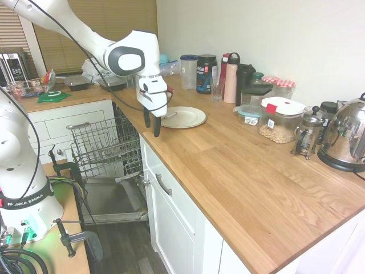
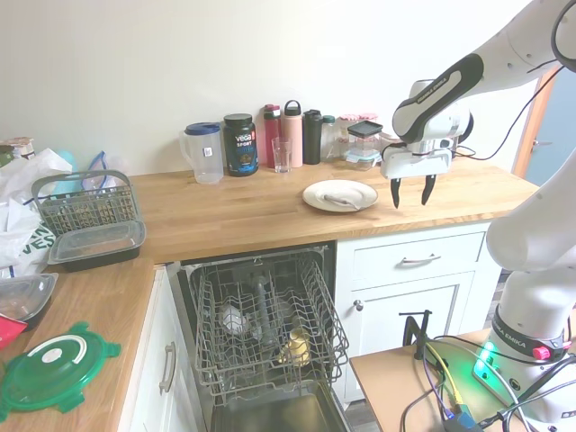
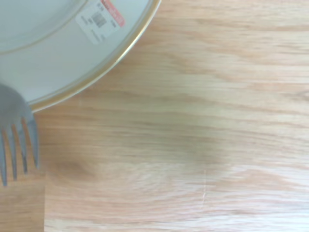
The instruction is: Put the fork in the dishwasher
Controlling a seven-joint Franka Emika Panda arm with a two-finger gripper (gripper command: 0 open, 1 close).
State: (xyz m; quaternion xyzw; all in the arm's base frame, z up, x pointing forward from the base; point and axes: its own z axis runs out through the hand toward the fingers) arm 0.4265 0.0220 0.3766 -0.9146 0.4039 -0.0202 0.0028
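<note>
The dishwasher (image 2: 261, 337) is sitting open with its rack (image 2: 256, 315) pulled out, ready for loading. At the surface's (image 2: 234, 216) front edge the tool (image 2: 409, 192) is hanging open and empty, just beside the plate (image 2: 340, 194) where the fork (image 2: 342, 200) is lying.

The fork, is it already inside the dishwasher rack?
No, the fork lies on the plate on the counter, beside the open hand.

Two opposing room views share the worktop (image 1: 239, 165); wrist looks down close.
</note>
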